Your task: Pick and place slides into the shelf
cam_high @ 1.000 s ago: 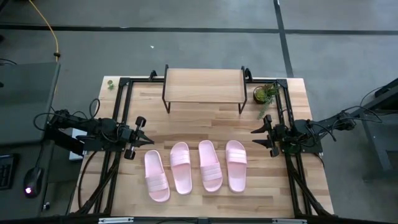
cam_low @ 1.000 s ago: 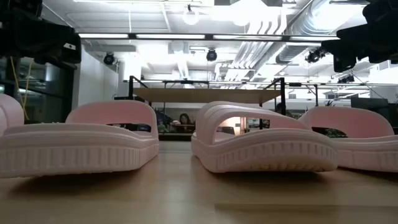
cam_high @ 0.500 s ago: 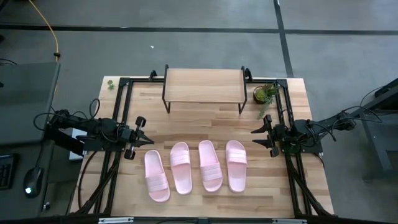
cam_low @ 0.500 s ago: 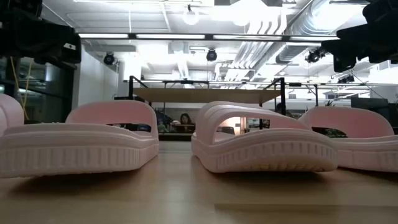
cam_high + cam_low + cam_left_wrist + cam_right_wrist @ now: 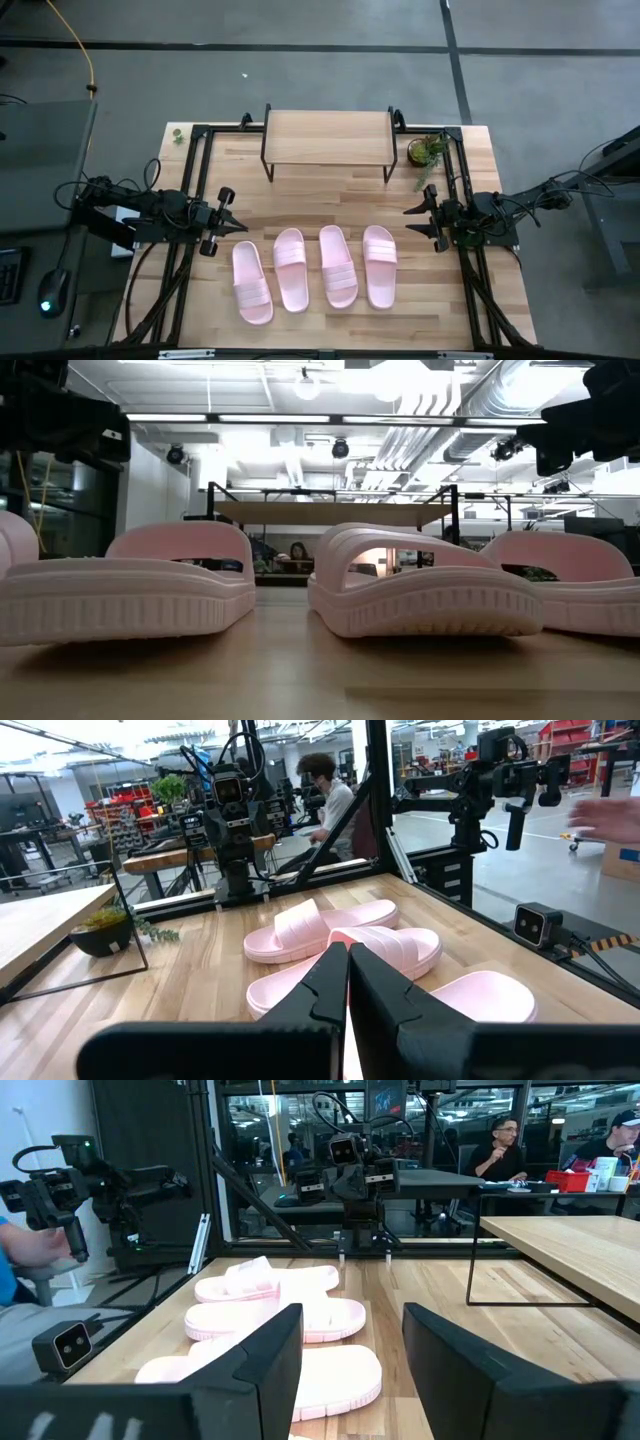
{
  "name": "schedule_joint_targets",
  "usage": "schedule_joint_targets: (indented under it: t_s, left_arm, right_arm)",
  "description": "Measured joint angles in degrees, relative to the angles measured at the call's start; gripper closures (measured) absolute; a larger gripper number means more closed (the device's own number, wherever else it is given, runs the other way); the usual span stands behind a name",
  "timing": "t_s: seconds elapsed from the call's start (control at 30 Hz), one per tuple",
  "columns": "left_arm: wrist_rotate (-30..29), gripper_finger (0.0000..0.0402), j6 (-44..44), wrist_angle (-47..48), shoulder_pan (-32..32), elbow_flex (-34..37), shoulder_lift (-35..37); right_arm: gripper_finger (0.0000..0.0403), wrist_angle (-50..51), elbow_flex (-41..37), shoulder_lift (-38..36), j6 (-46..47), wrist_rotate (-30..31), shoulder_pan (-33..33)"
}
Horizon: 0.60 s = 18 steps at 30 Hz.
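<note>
So, quick rundown going left to right across the table:

Left gripper (image 5: 238,225): fingers pressed together, holding nothing, parked at the left edge of the table. The row of slides starts just beside its tip, toward the front.

Slides: four pale pink ones lying flat side by side on the tabletop, none on the shelf yet. First slide (image 5: 251,283) is the one nearest the left gripper, sitting a bit further forward than the rest. Second slide (image 5: 290,269) and third slide (image 5: 338,265) are in the middle, between the two grippers. Fourth slide (image 5: 380,264) is just beside the right gripper.

Handling guess: they look like light moulded foam, soft and a bit springy, not fragile. Soles look ribbed at the edge in the low view, so probably not too slippery. I'd go for the wide ribbed strap or pinch a sole edge, since the strap arches up off the sole and gives the fingers something to close on.

Right gripper (image 5: 410,223): fingers spread apart, empty, hovering at the right edge of the table.

Shelf (image 5: 327,137): at the back of the table, well apart from both grippers, its wood top bare.
</note>
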<state>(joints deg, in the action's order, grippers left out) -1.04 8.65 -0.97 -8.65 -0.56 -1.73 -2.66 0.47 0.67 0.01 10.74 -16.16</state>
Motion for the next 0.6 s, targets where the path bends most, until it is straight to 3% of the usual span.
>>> schedule_joint_targets:
  t_s: [0.43, 0.6]
  left_arm:
    - [0.01, 0.0399, 0.02, 0.01, 0.00, 0.00, 0.00]
    - [0.00, 0.0399, 0.00, 0.00, -0.02, 0.00, 0.00]
  right_arm:
    - [0.0237, 0.00, -0.01, 0.01, -0.12, 0.02, 0.01]
    - [0.0237, -0.13, -0.01, 0.00, -5.21, 1.36, 0.02]
